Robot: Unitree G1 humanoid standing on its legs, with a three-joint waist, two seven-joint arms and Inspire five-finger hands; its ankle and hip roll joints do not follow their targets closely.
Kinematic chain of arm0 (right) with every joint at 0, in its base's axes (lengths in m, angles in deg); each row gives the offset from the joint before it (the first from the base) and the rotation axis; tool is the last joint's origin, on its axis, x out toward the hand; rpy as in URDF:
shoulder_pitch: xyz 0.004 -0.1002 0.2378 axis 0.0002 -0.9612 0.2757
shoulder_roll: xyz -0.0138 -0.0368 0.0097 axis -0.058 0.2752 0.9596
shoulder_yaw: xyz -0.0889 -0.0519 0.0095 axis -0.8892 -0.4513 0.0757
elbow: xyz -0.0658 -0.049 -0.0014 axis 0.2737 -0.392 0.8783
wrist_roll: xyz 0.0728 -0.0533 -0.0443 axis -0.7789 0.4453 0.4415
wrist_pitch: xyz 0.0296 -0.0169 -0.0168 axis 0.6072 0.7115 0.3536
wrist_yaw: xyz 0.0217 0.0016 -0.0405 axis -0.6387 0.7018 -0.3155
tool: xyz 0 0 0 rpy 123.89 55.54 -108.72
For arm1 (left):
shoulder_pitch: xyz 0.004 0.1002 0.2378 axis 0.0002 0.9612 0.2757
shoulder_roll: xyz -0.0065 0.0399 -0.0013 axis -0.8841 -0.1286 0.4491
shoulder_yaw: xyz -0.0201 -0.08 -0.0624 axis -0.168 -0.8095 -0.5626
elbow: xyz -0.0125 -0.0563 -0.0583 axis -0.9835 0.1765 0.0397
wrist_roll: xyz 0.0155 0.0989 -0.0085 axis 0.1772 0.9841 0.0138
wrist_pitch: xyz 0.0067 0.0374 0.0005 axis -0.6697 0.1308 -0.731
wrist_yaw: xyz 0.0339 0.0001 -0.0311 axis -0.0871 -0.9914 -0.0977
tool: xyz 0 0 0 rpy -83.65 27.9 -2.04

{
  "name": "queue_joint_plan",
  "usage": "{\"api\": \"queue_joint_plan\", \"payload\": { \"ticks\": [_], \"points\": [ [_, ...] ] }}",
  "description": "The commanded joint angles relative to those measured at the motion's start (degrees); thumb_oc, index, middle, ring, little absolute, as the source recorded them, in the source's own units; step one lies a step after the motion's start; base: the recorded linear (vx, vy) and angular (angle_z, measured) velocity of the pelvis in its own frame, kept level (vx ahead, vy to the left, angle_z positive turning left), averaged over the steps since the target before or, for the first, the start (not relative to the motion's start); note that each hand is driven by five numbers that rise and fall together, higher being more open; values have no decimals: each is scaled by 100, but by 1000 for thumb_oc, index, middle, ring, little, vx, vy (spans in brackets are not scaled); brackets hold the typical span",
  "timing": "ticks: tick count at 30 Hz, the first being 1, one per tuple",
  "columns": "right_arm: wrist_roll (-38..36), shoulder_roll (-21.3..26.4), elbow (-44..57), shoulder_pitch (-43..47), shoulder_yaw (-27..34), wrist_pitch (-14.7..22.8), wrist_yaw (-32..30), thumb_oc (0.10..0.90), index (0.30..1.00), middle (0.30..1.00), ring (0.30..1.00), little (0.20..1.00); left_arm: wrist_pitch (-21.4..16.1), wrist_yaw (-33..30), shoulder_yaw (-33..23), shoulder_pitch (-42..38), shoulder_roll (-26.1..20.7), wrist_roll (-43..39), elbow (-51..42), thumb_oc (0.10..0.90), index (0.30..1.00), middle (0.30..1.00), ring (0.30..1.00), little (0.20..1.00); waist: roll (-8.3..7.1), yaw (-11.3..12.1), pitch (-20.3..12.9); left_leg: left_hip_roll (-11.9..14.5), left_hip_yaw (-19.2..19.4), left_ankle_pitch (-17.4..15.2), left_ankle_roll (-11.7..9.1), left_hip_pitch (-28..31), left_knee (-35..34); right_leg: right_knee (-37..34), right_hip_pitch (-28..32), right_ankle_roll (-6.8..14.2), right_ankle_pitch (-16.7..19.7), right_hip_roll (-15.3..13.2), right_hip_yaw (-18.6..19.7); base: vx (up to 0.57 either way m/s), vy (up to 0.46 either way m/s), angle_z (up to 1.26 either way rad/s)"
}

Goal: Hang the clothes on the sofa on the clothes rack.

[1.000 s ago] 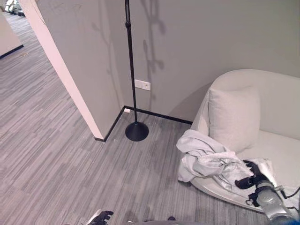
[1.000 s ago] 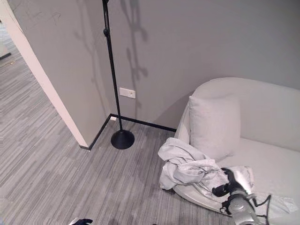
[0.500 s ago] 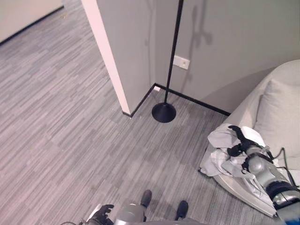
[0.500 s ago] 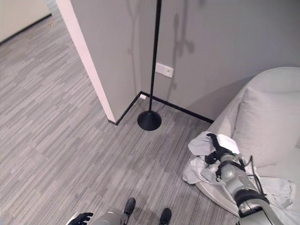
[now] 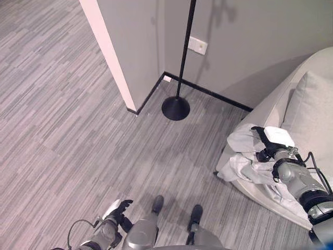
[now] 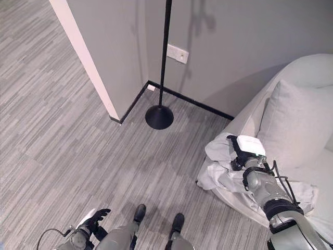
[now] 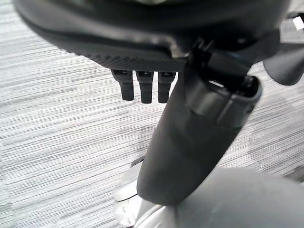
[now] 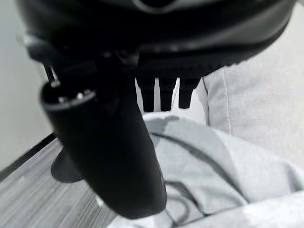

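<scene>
i see the clothes (image 5: 244, 156), a pale crumpled heap, draped over the front left edge of the sofa (image 5: 317, 67) and spilling toward the floor. my right robot hand (image 5: 268, 141) rests over the heap's top; in its wrist view the fingers look straight, gripping nothing. the left robot hand (image 5: 115, 212) hangs low with relaxed fingers. i judge the fabric light, limp and shifty, so i'd pinch a thick fold near the top. the clothes rack (image 5: 180, 67) stands in the wall corner.

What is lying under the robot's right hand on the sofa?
A crumpled pale garment lies under the right hand, draped over the front edge of the sofa. The sofa seat below it is covered, so anything beneath the garment cannot be seen.
</scene>
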Motion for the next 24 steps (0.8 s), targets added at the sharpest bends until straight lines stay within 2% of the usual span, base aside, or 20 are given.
{"api": "queue_joint_plan", "payload": {
  "ticks": [1, 3, 6, 10, 16, 24],
  "points": [
    [242, 734, 459, 229, -173, 59, -313, 800, 900, 900, 900, 900, -134, -148, -114, -104, 194, -3, 312, 800, 900, 900, 900, 900, 112, 61, -109, 38, -195, -461, 60, -154, -122, 37, 211, -131, -452, 256, 47, 0, 0, 0],
    [263, 707, 394, 238, -216, 53, -342, 800, 900, 900, 900, 900, -142, -168, -104, -102, 195, 25, 312, 800, 900, 900, 900, 900, 124, 58, -87, 33, -204, -448, 56, -175, -122, 37, 194, -130, -447, 252, 42, 0, 0, 0],
    [244, 531, -199, 541, -590, 30, -372, 800, 900, 900, 900, 900, -173, -276, 6, -150, 159, 78, 226, 800, 900, 900, 900, 900, 205, 93, 55, -1, -214, -374, 25, -308, -122, 37, 77, -113, -398, 230, 16, -13, 21, 4],
    [303, 538, -448, 735, -925, 5, -237, 800, 900, 900, 900, 900, -177, -336, 38, -185, 98, 57, 120, 800, 900, 900, 900, 900, 239, 108, 152, -24, -205, -329, -2, -434, -122, 37, -39, -89, -343, 213, 17, -2, 11, 3],
    [615, 470, -612, 689, -1254, -79, -121, 800, 900, 900, 900, 900, -152, -442, 16, -225, 66, 54, 94, 800, 900, 900, 900, 900, 215, 98, 214, -28, -206, -312, -14, -500, -122, 37, -98, -86, -330, 214, 7, 16, 4, 0],
    [1756, 411, -1150, 688, -1984, -362, 137, 800, 900, 900, 900, 900, -114, -642, 227, -440, -34, 310, -148, 800, 900, 900, 900, 900, 224, 105, 442, -23, -202, -244, -63, -638, -122, 37, -237, -90, -289, 227, 15, 0, -4, 0]
  ]
}}
